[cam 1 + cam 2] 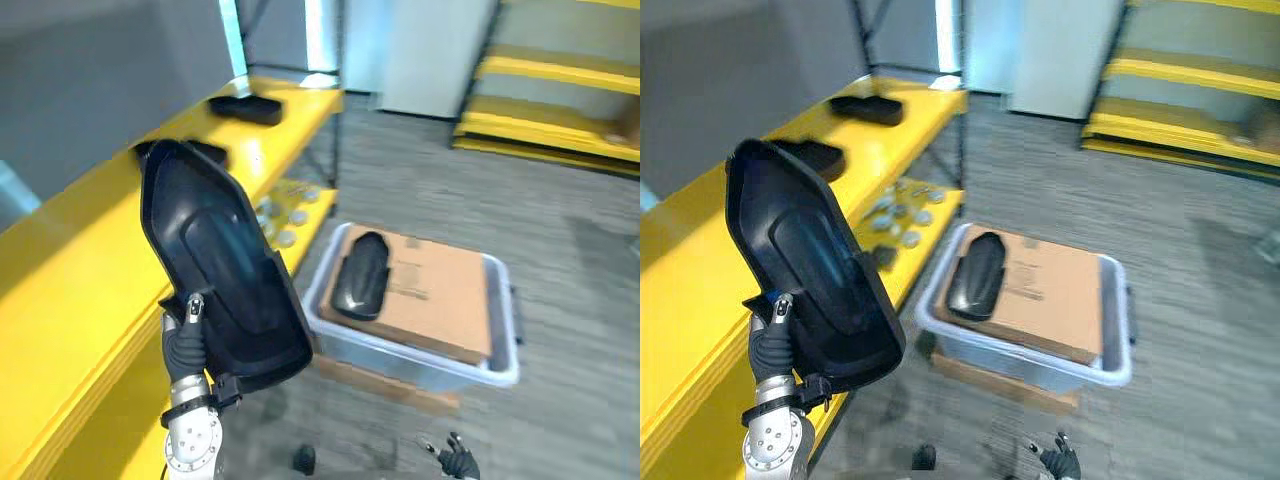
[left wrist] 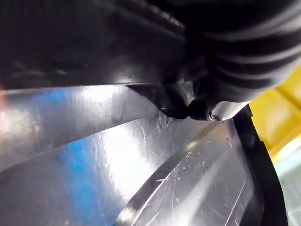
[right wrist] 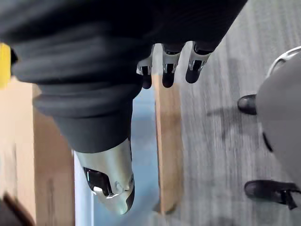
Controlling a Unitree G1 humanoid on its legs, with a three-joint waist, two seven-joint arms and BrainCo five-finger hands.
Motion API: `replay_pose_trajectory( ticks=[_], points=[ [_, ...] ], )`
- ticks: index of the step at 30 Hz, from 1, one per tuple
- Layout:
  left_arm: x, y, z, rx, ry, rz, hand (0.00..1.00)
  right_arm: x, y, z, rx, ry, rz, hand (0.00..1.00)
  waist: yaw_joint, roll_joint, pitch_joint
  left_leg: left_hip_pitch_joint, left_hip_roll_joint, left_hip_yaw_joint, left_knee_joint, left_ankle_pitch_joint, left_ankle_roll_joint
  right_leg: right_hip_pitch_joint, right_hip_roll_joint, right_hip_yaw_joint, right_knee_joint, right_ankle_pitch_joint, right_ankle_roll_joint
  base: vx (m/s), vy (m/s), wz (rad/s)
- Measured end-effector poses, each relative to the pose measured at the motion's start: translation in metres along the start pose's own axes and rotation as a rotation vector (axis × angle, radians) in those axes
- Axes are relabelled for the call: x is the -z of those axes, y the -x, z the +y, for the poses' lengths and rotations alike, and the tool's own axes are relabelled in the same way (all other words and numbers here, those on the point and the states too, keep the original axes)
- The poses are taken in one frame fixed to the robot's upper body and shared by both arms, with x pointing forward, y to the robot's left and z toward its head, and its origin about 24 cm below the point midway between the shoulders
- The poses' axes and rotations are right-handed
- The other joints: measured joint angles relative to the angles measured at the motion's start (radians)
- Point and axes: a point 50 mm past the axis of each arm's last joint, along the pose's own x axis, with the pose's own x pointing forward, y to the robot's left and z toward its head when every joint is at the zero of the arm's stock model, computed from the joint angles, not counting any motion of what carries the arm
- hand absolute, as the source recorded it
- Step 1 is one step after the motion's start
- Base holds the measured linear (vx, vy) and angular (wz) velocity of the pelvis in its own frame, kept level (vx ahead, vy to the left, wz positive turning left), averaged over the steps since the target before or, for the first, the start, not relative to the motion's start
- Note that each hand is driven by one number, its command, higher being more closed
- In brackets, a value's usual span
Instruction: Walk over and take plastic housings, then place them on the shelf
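My left hand [image 1: 185,345] is shut on the lower edge of a large black plastic housing [image 1: 225,270], holding it upright beside the yellow shelf [image 1: 80,260]; its glossy hollow side [image 2: 141,165] shows up close in the left wrist view. Two more black housings lie on the shelf top, one far back [image 1: 245,105] and one [image 1: 815,155] partly hidden behind the held one. Another housing [image 1: 360,275] rests on a cardboard sheet [image 1: 440,290] over a grey bin. My right hand [image 1: 455,460] hangs low near the floor, fingers [image 3: 164,70] relaxed and holding nothing.
The grey plastic bin [image 1: 480,365] stands on a wooden board [image 1: 390,385] on the floor, right of the shelf. Several small round metal parts [image 1: 285,215] lie on the lower shelf level. Yellow racks [image 1: 550,100] stand at the far right.
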Motion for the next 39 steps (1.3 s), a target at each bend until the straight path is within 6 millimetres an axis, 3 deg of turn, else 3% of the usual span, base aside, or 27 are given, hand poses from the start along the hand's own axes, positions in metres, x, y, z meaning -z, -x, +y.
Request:
replay_pose_trajectory(
  ticks=[1,2,3,4,5,6,8,10,12,13,14,15,16,17,21,24,26,27,29,33,39],
  points=[
    [-0.002,-0.001,-0.002,0.005,0.014,-0.011,1.0,-0.005,-0.002,0.001,0.0,0.007,-0.013,0.0,0.007,-0.003,0.01,-0.012,-0.003,0.018,0.002,-0.01,0.014,0.001,-0.009,-0.037,0.011,-0.006,0.001,-0.04,0.057,1.78],
    [-0.007,-0.003,-0.003,0.001,0.033,-0.03,1.0,-0.014,-0.006,0.004,-0.004,0.012,-0.039,0.0,0.011,-0.014,0.023,-0.031,-0.002,0.086,0.008,-0.04,0.058,0.011,-0.032,-0.107,0.012,-0.012,0.008,-0.02,0.067,1.81],
    [-0.01,-0.005,-0.005,0.005,0.05,-0.048,1.0,-0.022,-0.01,0.005,0.001,0.033,-0.062,0.0,0.012,-0.025,0.039,-0.074,0.024,0.207,0.058,-0.055,0.088,0.016,-0.06,-0.179,0.026,-0.018,0.008,0.0,0.107,1.79],
    [-0.011,-0.007,-0.006,0.009,0.054,-0.056,1.0,-0.028,-0.012,0.006,-0.001,0.044,-0.075,0.0,0.015,-0.014,0.041,-0.094,0.044,0.287,0.097,-0.066,0.103,0.018,-0.071,-0.209,0.041,-0.025,0.008,0.03,0.147,1.6],
    [-0.013,-0.008,-0.011,0.025,0.068,-0.066,1.0,-0.036,-0.016,0.006,-0.003,0.064,-0.094,0.0,0.017,0.007,0.05,-0.108,0.09,0.447,0.143,-0.079,0.112,0.039,-0.086,-0.263,0.073,-0.041,0.029,0.04,0.145,1.5],
    [-0.014,-0.009,-0.017,0.05,0.086,-0.073,1.0,-0.037,-0.016,0.006,-0.005,0.076,-0.092,0.0,0.008,0.01,0.049,-0.097,0.106,0.545,0.158,-0.078,0.109,0.07,-0.109,-0.32,0.098,-0.055,0.049,0.09,0.14,1.52],
    [-0.018,-0.01,-0.025,0.083,0.105,-0.096,1.0,-0.039,-0.018,0.005,-0.008,0.091,-0.095,0.0,0.006,0.009,0.047,-0.082,0.082,0.596,0.144,-0.068,0.095,0.099,-0.144,-0.374,0.098,-0.057,0.059,0.13,0.135,1.13],
    [-0.02,-0.012,-0.027,0.091,0.114,-0.11,1.0,-0.044,-0.02,0.013,-0.027,0.099,-0.105,0.0,0.005,0.005,0.048,-0.08,0.027,0.566,0.118,-0.063,0.089,0.105,-0.173,-0.371,0.094,-0.065,0.066,0.1,0.178,0.73],
    [-0.017,-0.015,-0.03,0.11,0.111,-0.105,1.0,-0.041,-0.02,0.018,-0.045,0.129,-0.089,0.0,0.008,0.0,0.051,-0.07,-0.013,0.544,0.13,-0.089,0.107,0.116,-0.219,-0.365,0.145,-0.079,0.043,0.15,0.198,0.57],
    [-0.01,-0.015,-0.034,0.129,0.103,-0.079,1.0,-0.039,-0.02,0.022,-0.054,0.152,-0.072,0.0,0.003,0.001,0.064,-0.049,-0.032,0.515,0.173,-0.133,0.122,0.097,-0.278,-0.286,0.299,-0.095,-0.059,0.17,0.168,0.37],
    [-0.008,-0.016,-0.035,0.136,0.102,-0.071,1.0,-0.037,-0.02,0.022,-0.056,0.157,-0.063,0.0,0.001,0.003,0.067,-0.039,-0.032,0.501,0.184,-0.148,0.127,0.075,-0.285,-0.213,0.363,-0.119,-0.081,0.17,0.16,0.43],
    [-0.006,-0.016,-0.038,0.146,0.104,-0.065,1.0,-0.034,-0.019,0.022,-0.06,0.168,-0.055,0.0,-0.005,0.004,0.07,-0.027,-0.031,0.486,0.192,-0.151,0.115,0.051,-0.273,-0.126,0.412,-0.149,-0.073,0.18,0.1,0.54],
    [-0.004,-0.018,-0.041,0.172,0.087,-0.064,1.0,-0.031,-0.019,0.024,-0.065,0.183,-0.042,0.0,-0.017,-0.002,0.079,0.017,-0.028,0.453,0.187,-0.165,0.101,-0.029,-0.194,0.099,0.487,-0.219,-0.032,0.17,0.071,0.51],
    [-0.004,-0.018,-0.04,0.173,0.084,-0.065,1.0,-0.031,-0.019,0.024,-0.066,0.184,-0.043,0.0,-0.02,-0.003,0.081,0.023,-0.028,0.448,0.186,-0.166,0.101,-0.043,-0.181,0.128,0.492,-0.227,-0.031,0.2,0.054,0.55],
    [-0.004,-0.022,-0.051,0.222,0.083,-0.076,1.0,-0.026,-0.016,0.019,-0.053,0.188,-0.033,0.0,-0.062,-0.01,0.086,0.08,-0.042,0.328,0.187,-0.176,0.085,-0.205,-0.013,0.416,0.426,-0.256,-0.012,0.17,-0.007,0.86],
    [-0.005,-0.021,-0.058,0.233,0.097,-0.08,1.0,-0.014,-0.011,0.014,-0.043,0.189,-0.006,0.0,-0.07,-0.05,0.082,0.085,-0.081,0.245,0.235,-0.217,0.07,-0.223,0.003,0.531,0.39,-0.236,0.01,0.17,-0.113,1.14],
    [-0.005,-0.019,-0.056,0.228,0.094,-0.076,1.0,-0.01,-0.008,0.016,-0.05,0.18,-0.004,0.0,-0.049,-0.074,0.072,0.074,-0.09,0.21,0.299,-0.267,0.05,-0.204,-0.013,0.486,0.352,-0.188,-0.006,0.25,-0.265,0.76],
    [-0.002,-0.017,-0.054,0.218,0.097,-0.06,1.0,-0.01,-0.007,0.016,-0.049,0.179,-0.005,0.0,-0.049,-0.066,0.066,0.066,-0.062,0.197,0.341,-0.3,0.031,-0.177,0.0,0.449,0.343,-0.184,0.009,0.22,-0.24,0.61],
    [-0.001,-0.014,-0.055,0.212,0.107,-0.047,1.0,-0.015,-0.008,0.016,-0.049,0.179,-0.026,0.0,-0.046,-0.047,0.059,0.059,-0.009,0.217,0.345,-0.311,0.013,-0.154,0.031,0.414,0.304,-0.18,-0.018,0.2,-0.247,0.37],
    [-0.002,-0.011,-0.066,0.246,0.136,-0.039,1.0,-0.025,-0.009,0.017,-0.051,0.17,-0.067,0.0,-0.052,-0.039,0.052,0.082,0.035,0.213,0.282,-0.271,-0.034,-0.124,0.07,0.374,0.236,-0.163,-0.047,0.22,-0.198,0.13],
    [0.0,-0.011,-0.075,0.28,0.135,-0.034,1.0,-0.02,-0.008,0.015,-0.045,0.18,-0.052,0.0,-0.052,-0.041,0.037,0.14,0.042,0.213,0.19,-0.226,-0.053,-0.068,0.088,0.373,0.147,-0.136,-0.066,0.13,-0.051,0.0]
  ],
)
